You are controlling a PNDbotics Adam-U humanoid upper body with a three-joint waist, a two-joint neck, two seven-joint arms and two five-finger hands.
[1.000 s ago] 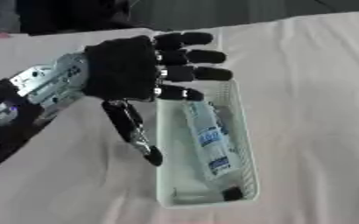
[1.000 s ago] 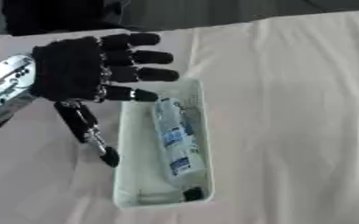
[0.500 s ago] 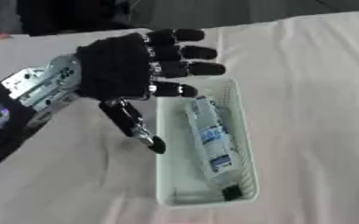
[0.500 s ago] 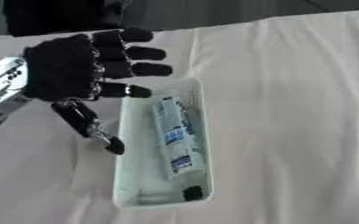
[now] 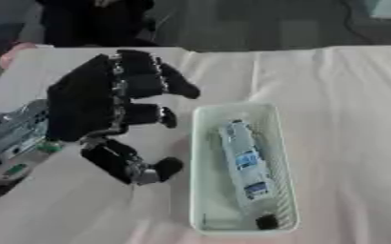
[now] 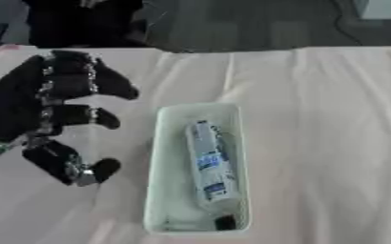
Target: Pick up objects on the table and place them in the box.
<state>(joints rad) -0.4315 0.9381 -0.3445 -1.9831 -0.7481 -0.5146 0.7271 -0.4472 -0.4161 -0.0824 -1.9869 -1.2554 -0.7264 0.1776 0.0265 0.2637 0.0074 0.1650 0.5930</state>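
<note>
Your left hand (image 5: 95, 112) has pulled back left off box (image 5: 200, 143), now clear of rim. Tube (image 5: 245, 167) lies lengthwise inside box, dark cap toward near end. Fingers (image 5: 149, 86) half curled, holding nothing, above cloth-covered desk (image 5: 341, 119) just left of box.

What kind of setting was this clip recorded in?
Probably an indoor lab or test room set up for tabletop work: a table under a pale cloth, a pale box holding a white tube, the robot's left hand half curled beside it, and dark flooring beyond.
</note>
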